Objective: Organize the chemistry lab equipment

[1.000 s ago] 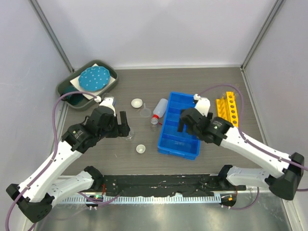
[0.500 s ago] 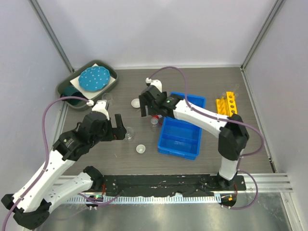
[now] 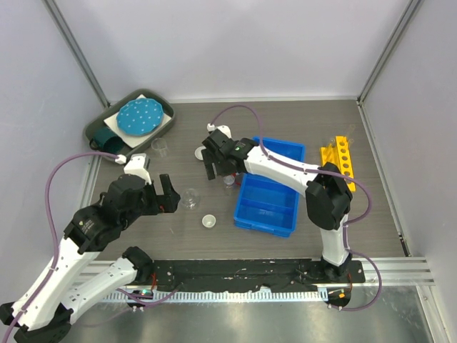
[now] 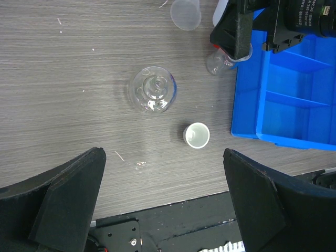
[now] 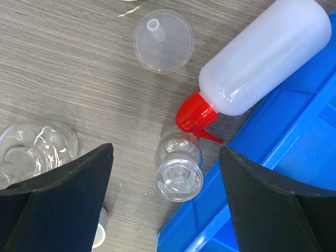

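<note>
My right gripper (image 3: 213,166) (image 5: 165,157) is open, its fingers either side of a small clear flask (image 5: 178,169) that lies against the blue divided bin (image 3: 268,194) (image 5: 252,210). The translucent red-capped bottle (image 5: 268,52) lies just beyond the flask, and a clear funnel (image 5: 163,40) lies mouth down nearby. My left gripper (image 3: 161,194) (image 4: 163,155) is open and empty, held above the table short of a round clear flask (image 3: 190,199) (image 4: 152,96). A small white dish (image 3: 208,221) (image 4: 197,135) sits near that flask. The yellow holed rack (image 3: 339,161) stands right of the bin.
A dark green tray (image 3: 96,128) holding a teal white-dotted disc sits at the back left. A small clear beaker (image 3: 160,146) stands beside it. Another white dish (image 3: 202,152) lies by my right wrist. The enclosure walls stand to the left, right and back.
My right arm has swung left from over the blue bin to above the bottle and small flask. My left gripper has drawn back to the near left, away from the round flask.
</note>
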